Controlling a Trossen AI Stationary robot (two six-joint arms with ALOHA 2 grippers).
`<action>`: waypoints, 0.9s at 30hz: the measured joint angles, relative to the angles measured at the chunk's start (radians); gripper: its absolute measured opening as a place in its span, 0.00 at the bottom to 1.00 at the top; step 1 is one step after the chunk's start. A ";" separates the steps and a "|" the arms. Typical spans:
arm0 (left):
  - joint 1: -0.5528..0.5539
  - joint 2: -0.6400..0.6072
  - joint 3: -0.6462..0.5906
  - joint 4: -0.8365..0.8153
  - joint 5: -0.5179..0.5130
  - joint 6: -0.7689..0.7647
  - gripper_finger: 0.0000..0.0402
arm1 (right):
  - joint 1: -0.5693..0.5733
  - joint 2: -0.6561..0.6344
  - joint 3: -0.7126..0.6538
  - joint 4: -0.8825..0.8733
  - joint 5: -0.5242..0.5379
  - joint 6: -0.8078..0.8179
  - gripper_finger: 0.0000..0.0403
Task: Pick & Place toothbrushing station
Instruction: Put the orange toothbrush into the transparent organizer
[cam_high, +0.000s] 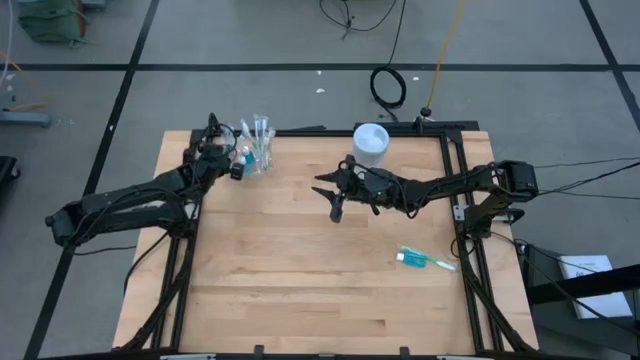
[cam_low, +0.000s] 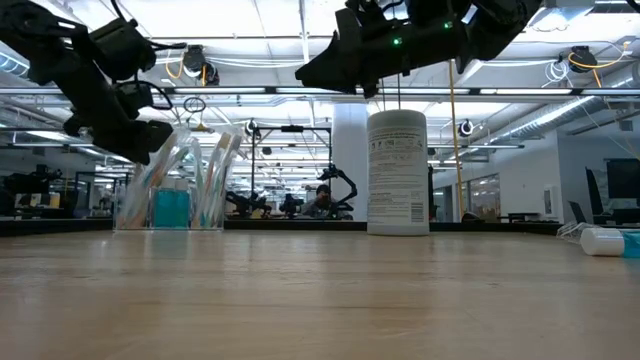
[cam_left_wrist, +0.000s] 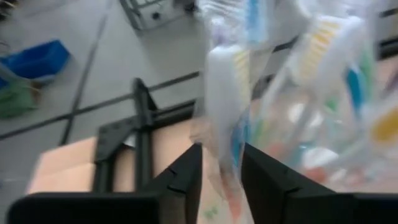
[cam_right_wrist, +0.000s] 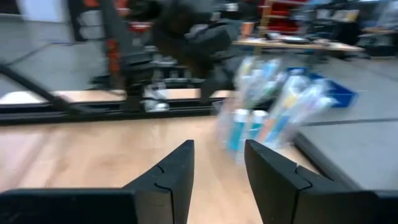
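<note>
A: What stands at the back of the light wooden worktop (cam_high: 300, 260)?

B: A tall white round plastic tub (cam_high: 371, 143) with a label full of small print. It stands upright, close to the back edge.

A: And what is on the grey floor (cam_high: 250, 40) behind it?

B: A black cable wound in a loop (cam_high: 388, 86), and a thin yellow cord (cam_high: 443, 50) beside it. Dark lines cross the floor.

A: Anything off to the side?

B: A blue plastic bin (cam_left_wrist: 34, 58) on the floor, well apart from the worktop.

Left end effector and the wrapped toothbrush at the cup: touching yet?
Not touching yet. In the left wrist view the wrapped toothbrush runs down between the left end effector's two fingers, which are still open.
</note>
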 joint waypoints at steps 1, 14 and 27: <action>0.000 0.000 0.000 0.000 -0.018 0.010 0.29 | 0.000 0.000 0.000 -0.005 -0.032 0.000 0.34; -0.001 -0.001 0.107 -0.006 0.005 0.116 0.41 | 0.001 -0.001 0.000 -0.221 -0.223 0.022 0.34; 0.172 0.001 0.113 -0.203 0.407 0.003 0.32 | 0.002 -0.001 0.000 -0.265 -0.222 0.124 0.34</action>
